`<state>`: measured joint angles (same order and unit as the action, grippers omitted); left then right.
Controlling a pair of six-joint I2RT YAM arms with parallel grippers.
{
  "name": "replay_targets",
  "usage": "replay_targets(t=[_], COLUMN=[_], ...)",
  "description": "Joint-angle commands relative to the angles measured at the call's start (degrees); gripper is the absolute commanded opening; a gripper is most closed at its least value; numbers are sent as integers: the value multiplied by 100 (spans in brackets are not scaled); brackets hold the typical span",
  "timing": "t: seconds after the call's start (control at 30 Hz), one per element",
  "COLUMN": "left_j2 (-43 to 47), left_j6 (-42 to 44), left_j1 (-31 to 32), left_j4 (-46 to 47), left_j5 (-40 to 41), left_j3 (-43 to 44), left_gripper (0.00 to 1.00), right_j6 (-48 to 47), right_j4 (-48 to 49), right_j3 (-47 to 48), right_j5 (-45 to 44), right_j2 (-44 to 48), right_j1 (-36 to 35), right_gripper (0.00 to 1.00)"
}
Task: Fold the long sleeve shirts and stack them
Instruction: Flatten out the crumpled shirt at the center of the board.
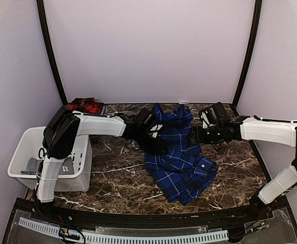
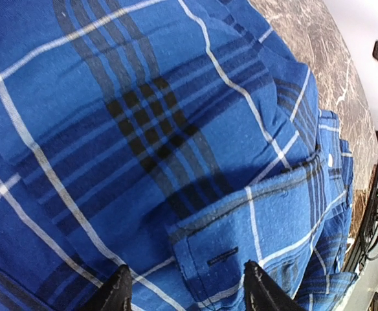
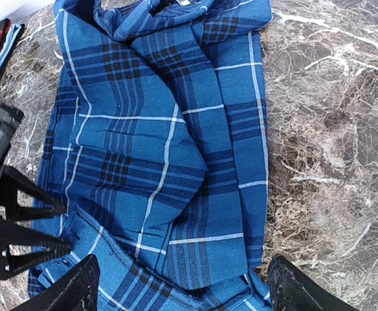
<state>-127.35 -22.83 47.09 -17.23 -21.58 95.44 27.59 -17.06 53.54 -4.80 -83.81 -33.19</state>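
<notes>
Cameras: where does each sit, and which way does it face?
Top external: overhead at the near side, looking down on the marble table, blue shirt, left arm, right arm.
Left wrist: on the left arm, close over that shirt; left hand at bottom edge.
Right wrist: on the right arm, looking down on the shirt; right hand open.
Shared: both wrist views show the shirt; the right also catches the left hand.

Blue plaid shirt (image 1: 181,152) rumpled, centre; red-black shirt (image 1: 86,105) far-left.
</notes>
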Motion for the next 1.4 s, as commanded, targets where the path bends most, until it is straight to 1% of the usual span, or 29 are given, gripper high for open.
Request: replay_targets(t=[0.0, 0.03, 0.17, 0.2, 0.23, 0.27, 0.3, 0.33, 0.37, 0.43, 0.5, 0.6, 0.63, 0.7, 0.83, 0.9, 1.0, 1.07, 1.17, 1.37], left_j2=[373, 330, 198, 201, 206, 225, 231, 266, 300, 479, 787, 1502, 1674, 2332, 2991, 3093, 3077, 3009, 2786, 2325], left_j6=[59, 79, 25, 16, 9, 8, 11, 22, 57, 118, 139, 22, -8, -124, -366, -449, -507, -491, -508, -546], left_j1=[127, 153, 226, 236, 242, 253, 251, 254, 256, 241, 181, -2, -140, -385, -989, -1297, -1701, -1840, -1997, -2306], left_j4=[98, 106, 95, 110, 117, 122, 123, 102, 78, 7, -52, -6, 78, 208, 303, 254, 192, 183, 103, -40], left_j5=[-431, -546, -754, -770, -815, -831, -865, -834, -784, -500, -61, 603, 709, 1007, 1474, 1623, 1554, 1552, 1554, 1431], left_j3=[-90, -71, 49, 51, 82, 103, 150, 176, 236, 271, 217, -33, -221, -570, -1091, -1186, -1110, -989, -717, -44], left_gripper=[56, 56, 45, 40, 37, 31, 28, 19, 15, 2, 0, 0, 0, 0, 0, 0, 0, 0, 0, 0], right_j6=[41, 36, 45, 47, 52, 46, 50, 41, 32, 9, -11, -29, -33, -38, -86, -125, -180, -193, -110, 327], right_j4=[207, 203, 185, 194, 211, 231, 245, 247, 255, 264, 292, 352, 357, 361, 352, 346, 291, 179, -121, -273], right_j3=[-12, -3, 59, 60, 46, 24, 18, 17, 8, -6, -26, -70, -76, -80, -102, -119, -150, -135, -162, -759], right_j5=[-129, -123, -117, -118, -118, -114, -105, -97, -88, -80, -53, -45, -33, -23, 74, 133, 115, -22, -468, -726], right_j2=[111, 76, -10, -8, -4, -9, -22, -47, -80, -148, -195, -266, -291, -364, -449, -460, -481, -522, -538, -277], right_j1=[26, 28, 23, 23, 27, 25, 28, 24, 27, 25, 28, 24, 25, 30, 18, -9, -171, -364, -726, -1057], right_gripper=[87, 87, 87, 87, 87, 87, 87, 87, 86, 87, 86, 86, 86, 85, 83, 82, 81, 80, 80, 79])
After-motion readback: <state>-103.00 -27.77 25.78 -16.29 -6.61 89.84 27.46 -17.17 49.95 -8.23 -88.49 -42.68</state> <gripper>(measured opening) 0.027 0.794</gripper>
